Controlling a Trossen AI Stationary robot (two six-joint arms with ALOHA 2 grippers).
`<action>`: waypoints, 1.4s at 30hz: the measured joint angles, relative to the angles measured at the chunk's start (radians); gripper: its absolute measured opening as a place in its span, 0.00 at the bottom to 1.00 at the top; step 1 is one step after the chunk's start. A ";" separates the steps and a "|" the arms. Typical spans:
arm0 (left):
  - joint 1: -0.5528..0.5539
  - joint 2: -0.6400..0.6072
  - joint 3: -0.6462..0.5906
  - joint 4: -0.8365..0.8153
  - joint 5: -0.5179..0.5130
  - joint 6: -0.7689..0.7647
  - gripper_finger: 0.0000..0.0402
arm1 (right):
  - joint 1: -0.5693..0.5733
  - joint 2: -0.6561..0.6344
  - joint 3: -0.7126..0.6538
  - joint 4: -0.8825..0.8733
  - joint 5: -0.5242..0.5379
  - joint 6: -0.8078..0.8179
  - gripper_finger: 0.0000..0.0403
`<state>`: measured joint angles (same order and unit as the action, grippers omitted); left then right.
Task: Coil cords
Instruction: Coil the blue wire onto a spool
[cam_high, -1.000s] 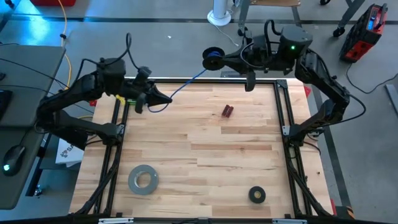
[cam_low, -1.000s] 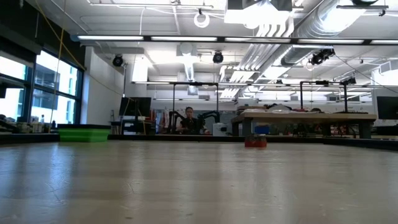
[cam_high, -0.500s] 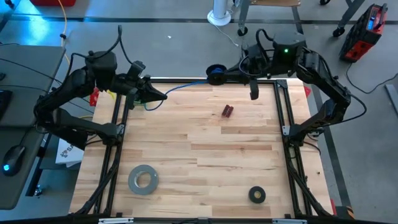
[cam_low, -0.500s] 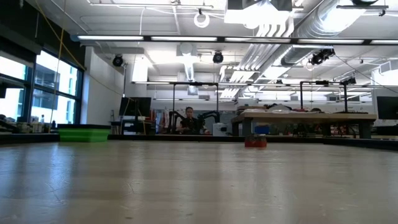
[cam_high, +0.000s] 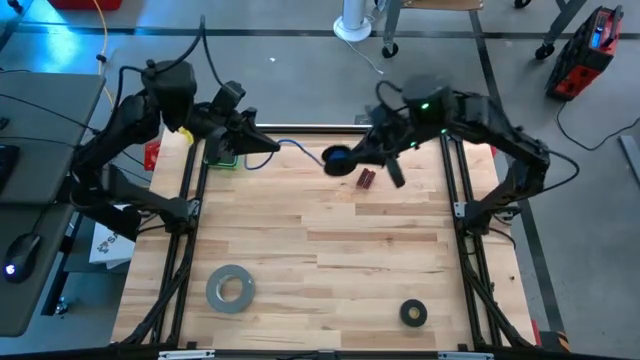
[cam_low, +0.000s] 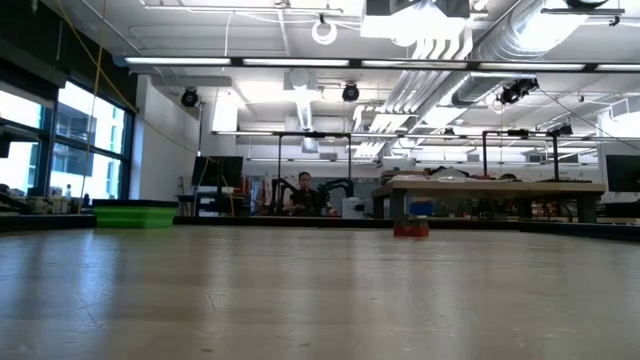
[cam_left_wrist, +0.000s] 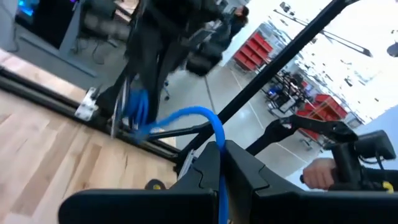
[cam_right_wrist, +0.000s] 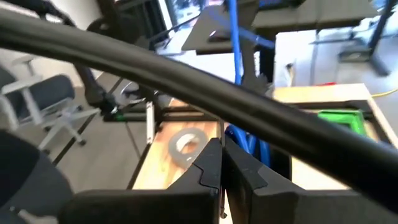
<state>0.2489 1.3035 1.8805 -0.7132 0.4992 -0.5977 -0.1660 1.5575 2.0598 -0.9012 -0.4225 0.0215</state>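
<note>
Between my two grippers the blue cable (cam_high: 300, 149) now spans a much shorter gap. Right gripper (cam_high: 341, 160), holding the black spool the cable is wound on, has swung in from beyond the table's (cam_high: 330, 250) far edge to just beside the small red piece (cam_high: 367, 178). Left gripper (cam_high: 268, 147) pinches the free run. Another wrap looks ready, I judge.

The cable (cam_high: 300, 146) is bright blue, and its coiled part (cam_high: 338, 159) is blue too, wound on a black spool. The table (cam_high: 320, 260) is pale wood in long planks, framed by black rails (cam_high: 187, 200). Both arms are black; the left hand (cam_high: 268, 147) and right hand (cam_high: 345, 160) are black too. A small dark red block (cam_high: 366, 179) lies on the wood. The large tape roll (cam_high: 230, 287) is grey, the small tape ring (cam_high: 413, 313) black. A green patch (cam_high: 222, 158) shows at the far left corner.
</note>
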 joint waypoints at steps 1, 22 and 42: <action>0.000 0.016 0.021 -0.002 0.004 0.009 0.00 | 0.011 0.012 0.000 0.000 -0.005 -0.001 0.00; 0.065 0.245 0.280 0.060 0.141 0.060 0.00 | 0.094 0.179 0.000 0.377 -0.149 0.068 0.00; 0.138 0.254 0.280 0.000 0.166 0.193 0.00 | 0.095 0.216 0.000 0.830 -0.226 0.166 0.00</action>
<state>0.3870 1.5576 2.1601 -0.7132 0.6655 -0.4049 -0.0711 1.7733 2.0594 -0.0711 -0.6484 0.1874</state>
